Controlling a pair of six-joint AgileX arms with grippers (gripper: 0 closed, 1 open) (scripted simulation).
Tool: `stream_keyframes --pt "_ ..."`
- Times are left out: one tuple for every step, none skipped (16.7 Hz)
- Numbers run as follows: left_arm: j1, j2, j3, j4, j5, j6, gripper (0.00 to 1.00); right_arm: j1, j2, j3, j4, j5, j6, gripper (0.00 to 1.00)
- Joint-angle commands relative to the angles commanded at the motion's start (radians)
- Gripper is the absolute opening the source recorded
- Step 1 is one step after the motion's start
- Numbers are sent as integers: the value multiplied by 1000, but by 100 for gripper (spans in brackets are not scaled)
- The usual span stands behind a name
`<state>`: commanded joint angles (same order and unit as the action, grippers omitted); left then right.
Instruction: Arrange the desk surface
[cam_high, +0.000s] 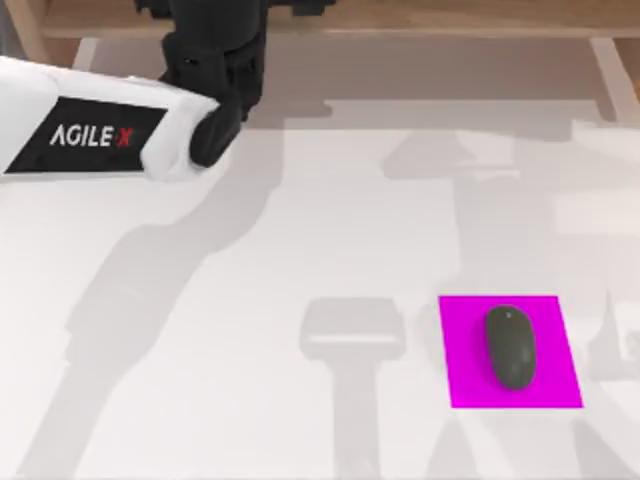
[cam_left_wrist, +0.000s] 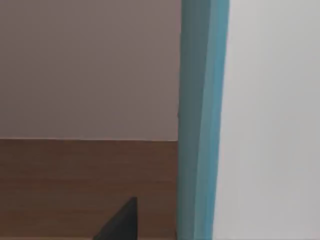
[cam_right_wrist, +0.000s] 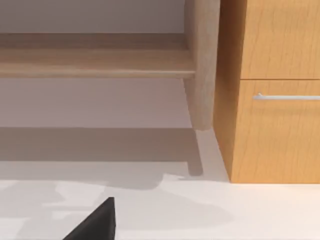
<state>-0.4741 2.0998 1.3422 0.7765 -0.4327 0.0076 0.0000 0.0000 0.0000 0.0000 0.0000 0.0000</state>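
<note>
**Left arm at the back shelf, mouse already on its pad**

Our left arm (cam_high: 110, 130) reaches across the back left of the desk surface (cam_high: 200, 330), with its black wrist pushed in under the tan wooden shelf (cam_high: 400, 15) along the far edge. The left tool (cam_left_wrist: 120, 222) shows as a dark fingertip in the left wrist view, set against a brown wooden board (cam_left_wrist: 85, 185), beside a teal upright panel (cam_left_wrist: 202, 120). We cannot tell whether that tool is released or clenched, nor whether it holds anything. The same goes for the right tool (cam_right_wrist: 95, 222), a dark sliver low over the white top in the right wrist view, facing the shelf's post (cam_right_wrist: 202, 65) and a wooden drawer cabinet (cam_right_wrist: 270, 100) with a metal handle.

The desk surface fills the top view. On its front right lies the magenta pad (cam_high: 460, 385) with the dark mouse (cam_high: 511, 346) resting squarely on it, so that part looks settled to us.

We judge the step in hand to be work at the shelf. To do it well, we would keep the left wrist level and move it straight along the shelf opening, not sweeping sideways, since the shelf board sits close above and the teal panel close beside.

For open room, the middle and front left of the desk are bare, well apart from the pad. We would route any retreat there and stay away from the mouse.
</note>
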Motion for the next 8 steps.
stream_keyframes --pt "0 0 0 0 0 0 62 0 0 0 0 0 0 100" --pt "0 0 0 0 0 0 55 0 0 0 0 0 0 100" --pt "0 0 0 0 0 0 47 0 0 0 0 0 0 100" --pt "0 0 0 0 0 0 40 0 0 0 0 0 0 100" --pt "0 0 0 0 0 0 32 0 0 0 0 0 0 100" --pt "0 0 0 0 0 0 25 0 0 0 0 0 0 100" --pt "0 0 0 0 0 0 17 0 0 0 0 0 0 100" --pt "0 0 0 0 0 0 10 0 0 0 0 0 0 100"
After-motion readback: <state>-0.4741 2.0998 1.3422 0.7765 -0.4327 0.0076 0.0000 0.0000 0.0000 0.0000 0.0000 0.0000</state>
